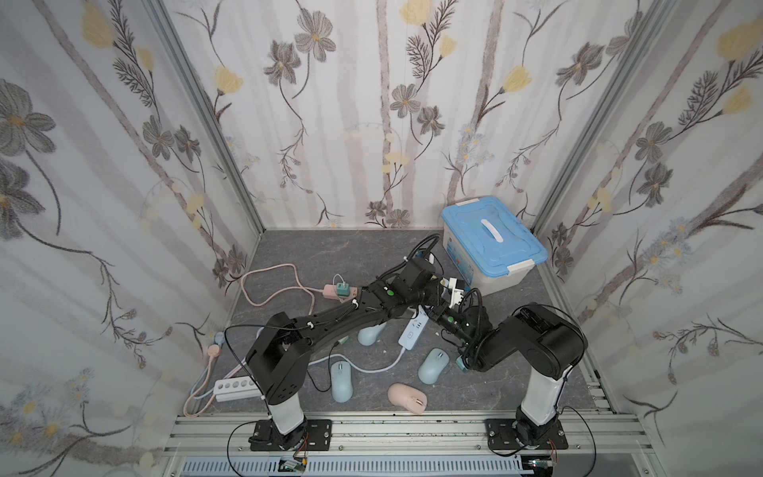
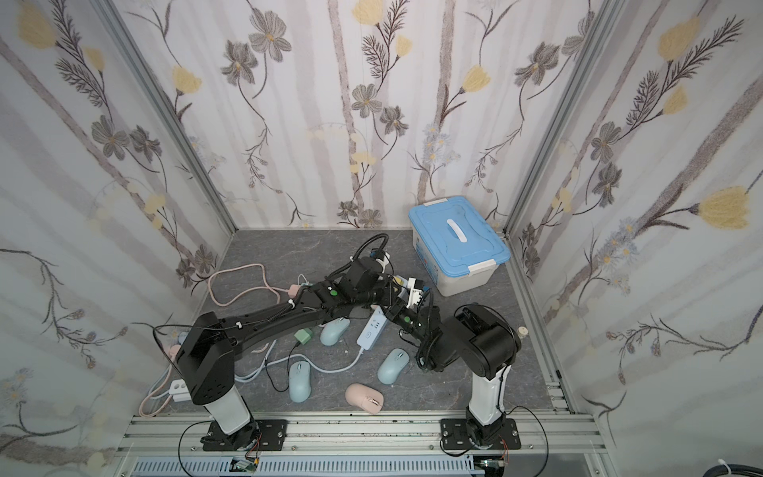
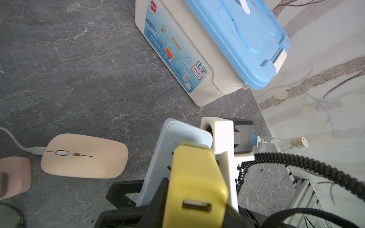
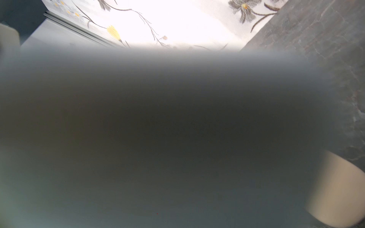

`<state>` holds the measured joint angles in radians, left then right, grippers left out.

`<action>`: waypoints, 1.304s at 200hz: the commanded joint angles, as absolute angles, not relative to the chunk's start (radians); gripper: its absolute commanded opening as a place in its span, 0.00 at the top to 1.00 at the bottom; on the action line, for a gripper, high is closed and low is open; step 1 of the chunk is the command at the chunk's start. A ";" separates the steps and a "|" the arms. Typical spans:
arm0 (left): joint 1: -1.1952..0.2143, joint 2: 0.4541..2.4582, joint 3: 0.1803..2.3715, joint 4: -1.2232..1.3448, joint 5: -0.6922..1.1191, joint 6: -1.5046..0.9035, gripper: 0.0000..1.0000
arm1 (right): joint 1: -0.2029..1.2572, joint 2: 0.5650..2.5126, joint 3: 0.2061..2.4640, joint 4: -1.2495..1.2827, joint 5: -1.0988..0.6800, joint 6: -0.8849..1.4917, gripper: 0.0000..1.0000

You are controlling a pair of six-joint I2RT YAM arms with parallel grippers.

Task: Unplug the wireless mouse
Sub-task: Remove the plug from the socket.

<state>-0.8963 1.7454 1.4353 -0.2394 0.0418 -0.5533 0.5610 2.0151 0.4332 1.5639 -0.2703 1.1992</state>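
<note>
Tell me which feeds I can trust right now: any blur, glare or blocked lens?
Right wrist view: mostly blocked by something dark and out of focus against the lens, visible wall blown out. Left wrist view: sharp, yellow adapter and pink mouse crisp. Both top views: sharp, wide-angle bending at edges.

The table [image 3: 79, 69] looks like matt grey veined stone. The storage box [image 3: 223, 79] is cream plastic with a glossy printed label and a smooth blue plastic lid [image 3: 246, 39]. The pink mouse [image 3: 85, 158] and yellow charger [image 3: 195, 177] are smooth matt plastic. The near rails [image 1: 413, 429] are ribbed bare metal.
</note>
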 commanded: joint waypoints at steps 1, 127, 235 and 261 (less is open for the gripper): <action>-0.894 1.742 1.542 -0.351 0.102 -0.548 1.00 | 0.556 2.032 0.444 1.326 -0.132 1.262 1.00; -0.897 1.942 1.700 -0.417 0.016 -0.471 1.00 | 0.545 1.921 0.416 1.146 -0.084 1.268 0.06; -0.907 1.976 1.745 -0.512 -0.147 -0.405 1.00 | 0.513 1.796 0.384 0.998 -0.162 1.146 0.01; -0.906 1.988 1.764 -0.524 -0.155 -0.391 1.00 | 0.496 1.771 0.341 1.102 -0.216 1.092 0.05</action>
